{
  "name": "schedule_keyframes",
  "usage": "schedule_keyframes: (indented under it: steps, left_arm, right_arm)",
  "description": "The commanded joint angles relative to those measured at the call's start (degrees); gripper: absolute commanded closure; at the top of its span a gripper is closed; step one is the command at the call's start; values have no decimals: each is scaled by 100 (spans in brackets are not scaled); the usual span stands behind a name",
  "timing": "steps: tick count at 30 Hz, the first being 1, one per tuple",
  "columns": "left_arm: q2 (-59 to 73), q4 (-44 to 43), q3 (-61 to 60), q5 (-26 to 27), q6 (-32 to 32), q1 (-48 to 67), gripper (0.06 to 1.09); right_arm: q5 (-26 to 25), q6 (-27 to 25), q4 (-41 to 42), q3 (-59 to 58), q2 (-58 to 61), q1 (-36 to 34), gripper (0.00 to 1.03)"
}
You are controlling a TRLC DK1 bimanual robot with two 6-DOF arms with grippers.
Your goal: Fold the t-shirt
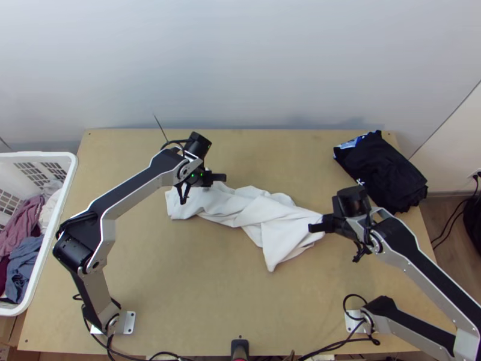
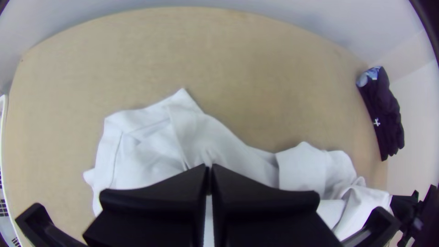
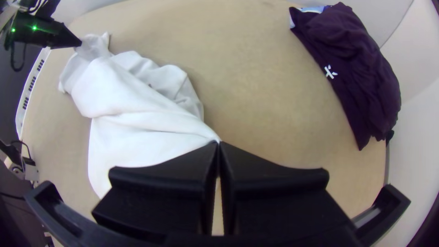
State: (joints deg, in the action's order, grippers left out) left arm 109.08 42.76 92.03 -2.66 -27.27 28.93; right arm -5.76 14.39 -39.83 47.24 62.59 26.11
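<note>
Evidently, the shirt [image 1: 273, 219] is pinched near each end, by the left claw [image 2: 209, 168] and the right claw [image 3: 218, 142], both clamped on its cloth. It is laid bunched across the table [image 1: 180, 289], held this way, presumably, so that it can be stretched straight before being folded.

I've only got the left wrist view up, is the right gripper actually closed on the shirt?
Observer: Yes, the right gripper's fingers are together and the shirt's folds run to a point at their tips.

Operator: And is there a loose bit toward the near edge?

Observer: A pointed corner lies that way, nearer the right gripper than the left.

Operator: What's inside the white basket?

Observer: The basket holds clothes, among them a pink one and a blue one.
</note>
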Motion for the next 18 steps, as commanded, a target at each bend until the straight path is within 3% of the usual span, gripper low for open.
schedule_keyframes:
  steps: [1, 6, 11, 13, 15, 17, 18]
  left_arm:
    - [-308, 4, 615, -60, -77, -177, 105]
    - [-414, 189, 1028, -77, -77, -476, 104]
    - [-625, 206, 685, -121, -130, -467, 105]
    - [-704, 180, 544, -139, -130, -432, 105]
    - [-730, 171, 456, -148, -139, -423, 105]
    - [-730, 162, 395, -156, -139, -432, 104]
    - [-730, 162, 377, -156, -139, -432, 104]
  right_arm:
    - [-22, -68, 230, 277, 122, -554, 100]
    - [-13, -42, 1145, 285, 869, -1363, 100]
    - [-13, 486, 2059, 356, 1616, -1758, 97]
    - [-13, 767, 2067, 408, 1651, -1723, 63]
    - [-13, 872, 2032, 417, 1564, -1591, 36]
    - [-13, 995, 1892, 408, 1335, -1415, 19]
    - [-13, 1013, 1804, 417, 1221, -1354, 16]
